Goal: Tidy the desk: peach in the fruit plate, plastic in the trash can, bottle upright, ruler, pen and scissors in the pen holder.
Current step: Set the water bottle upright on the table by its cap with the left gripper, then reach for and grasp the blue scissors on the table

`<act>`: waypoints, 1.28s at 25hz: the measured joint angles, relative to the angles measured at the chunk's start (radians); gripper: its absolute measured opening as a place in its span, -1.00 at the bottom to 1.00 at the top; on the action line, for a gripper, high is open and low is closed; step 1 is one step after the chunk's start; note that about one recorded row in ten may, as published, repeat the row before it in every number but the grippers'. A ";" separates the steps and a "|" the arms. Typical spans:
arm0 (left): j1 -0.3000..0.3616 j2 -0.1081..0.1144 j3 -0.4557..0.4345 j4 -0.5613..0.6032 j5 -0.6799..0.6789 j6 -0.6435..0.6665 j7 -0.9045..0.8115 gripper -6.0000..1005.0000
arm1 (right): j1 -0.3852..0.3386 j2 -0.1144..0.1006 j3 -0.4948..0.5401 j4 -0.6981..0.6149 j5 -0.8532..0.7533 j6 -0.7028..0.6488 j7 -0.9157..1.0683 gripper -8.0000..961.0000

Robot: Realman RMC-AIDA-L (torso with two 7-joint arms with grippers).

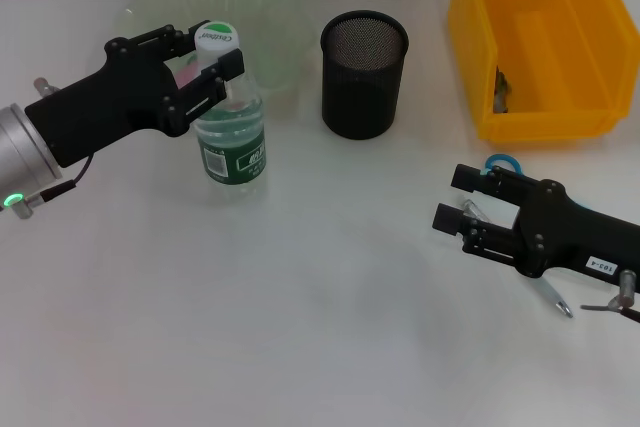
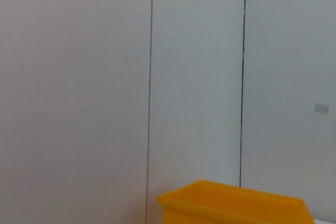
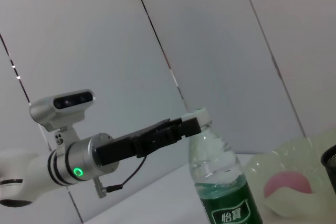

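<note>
Pale wall panels split by two dark vertical seams, top rim of a yellow bin (image 2: 231, 203) low in view

clear plastic bottle (image 1: 231, 137), black mesh pen holder (image 1: 364, 74)

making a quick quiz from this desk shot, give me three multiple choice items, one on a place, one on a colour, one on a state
1. Where does the pen holder stand?
A. between the fruit plate and the yellow bin
B. inside the bin
C. beside the right gripper

2. What colour is the bottle label?
A. red
B. green
C. blue

3. How is the bottle?
A. lying flat
B. upright, left gripper at its neck
C. tipped into the plate

Answers: 1 A, the head view shows the black mesh cup between them. 2 B, the label is green in the head and right wrist views. 3 B, it stands on its base with the jaws around the neck.
</note>
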 joint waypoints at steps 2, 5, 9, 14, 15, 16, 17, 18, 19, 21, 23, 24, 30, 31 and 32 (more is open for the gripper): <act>0.000 0.000 0.001 -0.001 0.000 -0.002 0.010 0.09 | 0.000 0.000 0.000 0.002 0.000 0.010 -0.006 0.50; 0.003 -0.005 0.001 -0.012 -0.006 -0.001 0.044 0.10 | 0.003 0.000 0.000 0.013 0.000 0.021 -0.011 0.50; -0.004 -0.006 0.000 -0.067 -0.036 -0.001 0.099 0.11 | 0.011 0.000 0.000 0.020 0.000 0.027 -0.012 0.50; -0.007 -0.005 0.000 -0.124 -0.112 -0.005 0.139 0.12 | 0.018 -0.001 0.000 0.021 0.000 0.028 -0.012 0.49; -0.005 -0.005 0.000 -0.126 -0.120 -0.005 0.140 0.13 | 0.019 -0.001 0.000 0.021 0.000 0.029 -0.012 0.49; -0.005 -0.005 0.000 -0.126 -0.120 -0.005 0.140 0.13 | 0.020 -0.001 0.000 0.021 0.000 0.029 -0.012 0.49; -0.003 -0.005 0.000 -0.127 -0.124 -0.003 0.140 0.13 | 0.021 -0.001 0.000 0.021 0.000 0.029 -0.013 0.49; 0.000 -0.004 0.000 -0.128 -0.126 0.001 0.141 0.13 | 0.021 -0.001 0.000 0.021 0.000 0.029 -0.013 0.49; 0.000 -0.004 0.000 -0.128 -0.126 0.002 0.141 0.14 | 0.021 -0.001 0.000 0.021 0.000 0.029 -0.013 0.49; 0.001 -0.004 0.000 -0.128 -0.126 0.004 0.141 0.14 | 0.022 -0.001 0.000 0.021 0.002 0.029 -0.013 0.50; 0.008 -0.003 0.000 -0.128 -0.131 0.021 0.140 0.15 | 0.022 -0.001 0.000 0.021 0.004 0.029 -0.013 0.50; 0.008 -0.003 0.000 -0.128 -0.131 0.021 0.140 0.21 | 0.022 -0.001 0.000 0.021 0.004 0.029 -0.013 0.50; 0.028 0.002 -0.016 -0.122 -0.138 0.111 0.132 0.61 | 0.019 -0.001 0.020 0.021 0.009 0.027 -0.013 0.49; 0.028 0.002 -0.016 -0.122 -0.138 0.111 0.132 0.66 | 0.017 -0.001 0.028 0.021 0.009 0.024 -0.013 0.50; 0.049 0.025 -0.036 -0.103 -0.122 0.230 0.080 0.71 | 0.016 -0.001 0.038 0.021 0.010 0.021 -0.011 0.50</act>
